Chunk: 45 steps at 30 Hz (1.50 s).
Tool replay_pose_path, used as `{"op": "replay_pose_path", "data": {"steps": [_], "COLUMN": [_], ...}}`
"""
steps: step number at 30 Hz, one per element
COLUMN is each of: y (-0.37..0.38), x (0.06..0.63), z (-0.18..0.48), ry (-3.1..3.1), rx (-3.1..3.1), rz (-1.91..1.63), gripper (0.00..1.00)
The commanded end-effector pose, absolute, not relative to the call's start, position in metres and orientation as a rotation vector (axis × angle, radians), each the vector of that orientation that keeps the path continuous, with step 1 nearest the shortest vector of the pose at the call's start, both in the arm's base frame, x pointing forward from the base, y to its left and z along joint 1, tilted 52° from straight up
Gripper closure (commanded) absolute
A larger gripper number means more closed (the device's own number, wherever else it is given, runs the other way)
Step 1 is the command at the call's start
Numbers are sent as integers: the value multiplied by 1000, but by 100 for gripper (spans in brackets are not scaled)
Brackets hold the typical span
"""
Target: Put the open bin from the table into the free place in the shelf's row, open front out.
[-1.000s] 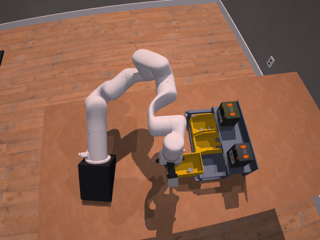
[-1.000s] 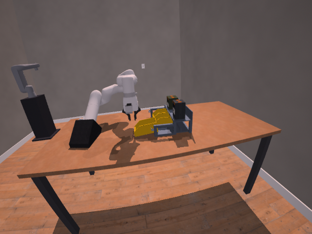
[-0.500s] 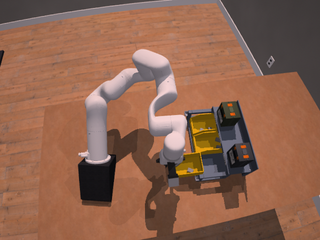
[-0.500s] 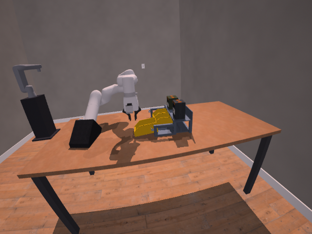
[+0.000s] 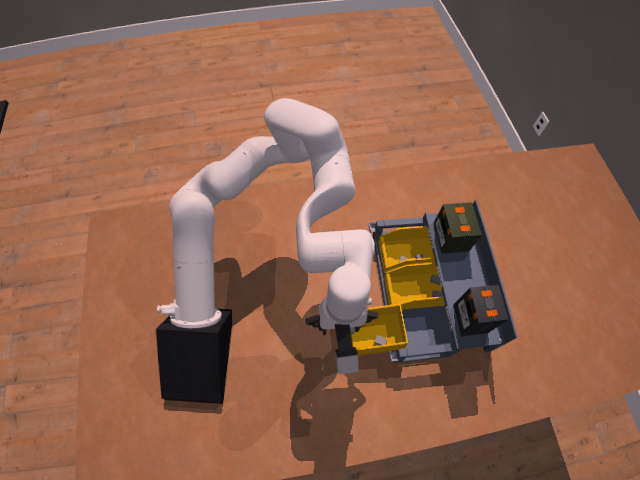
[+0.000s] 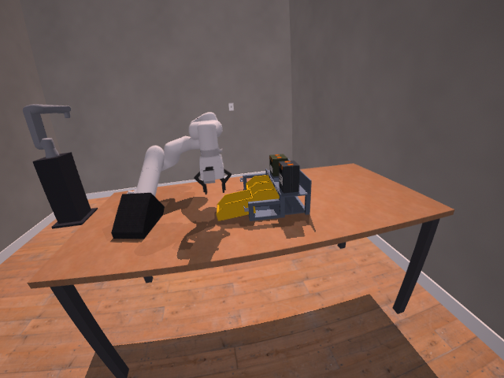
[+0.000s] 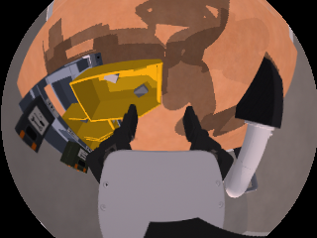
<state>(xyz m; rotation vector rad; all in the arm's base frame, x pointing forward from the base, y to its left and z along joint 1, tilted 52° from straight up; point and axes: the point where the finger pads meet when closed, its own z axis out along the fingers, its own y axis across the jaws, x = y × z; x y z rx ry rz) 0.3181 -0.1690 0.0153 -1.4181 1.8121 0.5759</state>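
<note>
The yellow open bin lies tilted at the near end of the grey shelf. Its inner end leans on the shelf's front lip and its outer end is down on the table, as the exterior view shows. Small grey parts lie in it. Two other yellow bins stand in the row on the shelf. My gripper is open and empty, above the tilted bin's outer end and apart from it. In the wrist view the fingers stand wide, with table between them.
Two dark boxes stand on the shelf's upper board behind the bins. My arm's black base is on the table to the left. A second black stand with a grey arm is at the far left.
</note>
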Motion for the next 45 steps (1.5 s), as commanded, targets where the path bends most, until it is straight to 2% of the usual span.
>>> {"op": "replay_pose_path", "data": {"steps": [1,11,16,45], "y": [-171,-171,-130,-108], "x": [318,318,332,340], "z": [16,16,-18,-37], "ry": [1815,1815,1818,1818], "rx": [-1417,-1417,-1331,-1330], "rz": [571,571,445,445], "gripper": [0,0,0,0]}}
